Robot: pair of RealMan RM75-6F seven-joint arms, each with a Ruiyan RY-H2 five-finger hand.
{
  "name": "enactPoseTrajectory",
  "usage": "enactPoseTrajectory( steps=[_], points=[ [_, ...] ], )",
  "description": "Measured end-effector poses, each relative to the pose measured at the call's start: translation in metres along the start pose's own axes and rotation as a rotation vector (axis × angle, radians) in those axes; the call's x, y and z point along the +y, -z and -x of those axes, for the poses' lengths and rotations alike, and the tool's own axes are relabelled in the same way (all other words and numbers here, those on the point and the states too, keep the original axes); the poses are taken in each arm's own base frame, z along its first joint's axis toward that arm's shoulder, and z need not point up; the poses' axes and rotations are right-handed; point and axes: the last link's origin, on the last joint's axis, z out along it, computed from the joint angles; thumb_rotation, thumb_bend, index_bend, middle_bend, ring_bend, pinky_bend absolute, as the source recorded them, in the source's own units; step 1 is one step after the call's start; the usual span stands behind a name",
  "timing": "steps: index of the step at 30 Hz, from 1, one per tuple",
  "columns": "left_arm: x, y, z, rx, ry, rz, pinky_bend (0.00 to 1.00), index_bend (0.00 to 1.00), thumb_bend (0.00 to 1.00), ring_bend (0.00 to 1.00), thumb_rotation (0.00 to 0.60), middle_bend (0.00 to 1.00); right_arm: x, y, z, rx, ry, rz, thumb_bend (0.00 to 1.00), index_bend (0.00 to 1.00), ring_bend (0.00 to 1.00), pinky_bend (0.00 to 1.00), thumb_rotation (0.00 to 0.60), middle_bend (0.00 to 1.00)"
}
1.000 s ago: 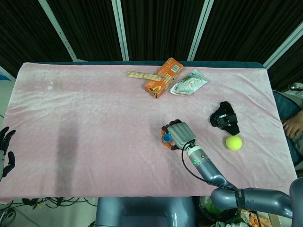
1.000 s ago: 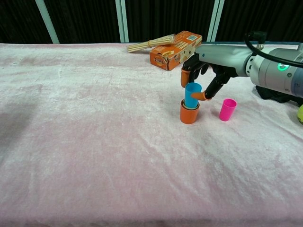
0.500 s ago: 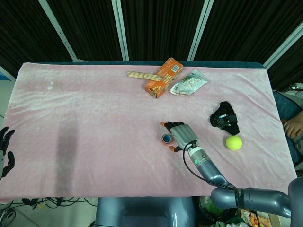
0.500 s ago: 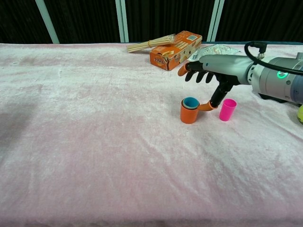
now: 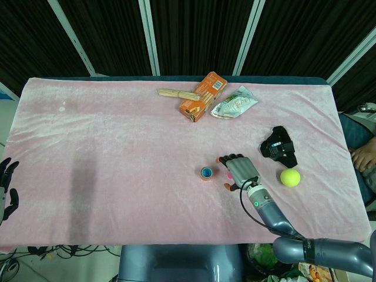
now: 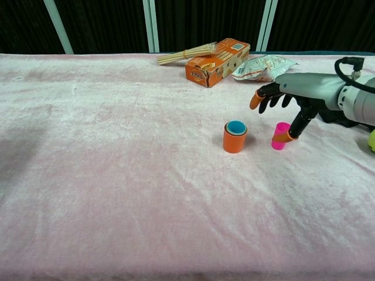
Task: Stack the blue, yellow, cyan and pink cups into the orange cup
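Pink cloth covers counter (image 6: pixel 117 175). Orange cup (image 6: pixel 235 138) near middle, cyan cup (image 6: pixel 236 126) nested inside. Pink cup (image 6: pixel 280 135) stands upright just at 3 o'clock of orange cup. Right hand (image 6: pixel 285 99) above pink cup, fingers spread, holding nothing, thumb close beside it. Left hand (image 5: pixel 7 188) far off at counter edge, fingers apart, empty. Box writing too small to read.

the orange box (image 6: pixel 218 54) bears print too small to read.

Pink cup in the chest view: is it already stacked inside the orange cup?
No. The pink cup stands on the cloth apart from the orange cup, under the right hand.
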Motion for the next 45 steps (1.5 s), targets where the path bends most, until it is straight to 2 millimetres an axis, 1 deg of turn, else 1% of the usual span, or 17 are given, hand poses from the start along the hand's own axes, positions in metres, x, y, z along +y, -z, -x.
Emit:
enactPoseTrajectory(
  steps=[6, 12, 18, 29, 38, 45],
  points=[
    [0.001, 0.000, 0.001, -0.009, -0.009, -0.001, 0.00, 0.09, 0.71, 0.00, 0.600, 0.03, 0.014, -0.004, 0.017, 0.004, 0.005, 0.025, 0.20, 0.33, 0.19, 0.20, 0.600, 0.32],
    [0.001, 0.000, 0.001, -0.008, -0.008, -0.006, 0.00, 0.09, 0.71, 0.00, 0.600, 0.03, 0.020, -0.006, 0.025, 0.019, -0.006, 0.035, 0.22, 0.37, 0.20, 0.20, 0.600, 0.37],
    [0.001, 0.000, 0.001, -0.012, -0.010, -0.005, 0.00, 0.09, 0.71, 0.00, 0.600, 0.03, 0.023, -0.008, 0.028, 0.024, -0.009, 0.036, 0.23, 0.41, 0.22, 0.20, 0.600, 0.41],
    [0.001, 0.000, 0.002, -0.014, -0.013, -0.005, 0.00, 0.09, 0.71, 0.00, 0.600, 0.03, 0.028, -0.012, 0.028, 0.022, 0.004, 0.048, 0.23, 0.41, 0.22, 0.20, 0.600, 0.40],
    [0.002, 0.001, 0.002, -0.015, -0.016, -0.004, 0.00, 0.09, 0.71, 0.00, 0.600, 0.03, 0.033, -0.015, 0.028, 0.042, 0.037, 0.057, 0.27, 0.43, 0.23, 0.20, 0.600, 0.42],
    [0.002, 0.001, 0.002, -0.016, -0.018, -0.004, 0.00, 0.09, 0.71, 0.00, 0.600, 0.03, 0.035, -0.016, 0.030, 0.030, 0.021, 0.061, 0.27, 0.44, 0.23, 0.20, 0.600, 0.43]
  ],
)
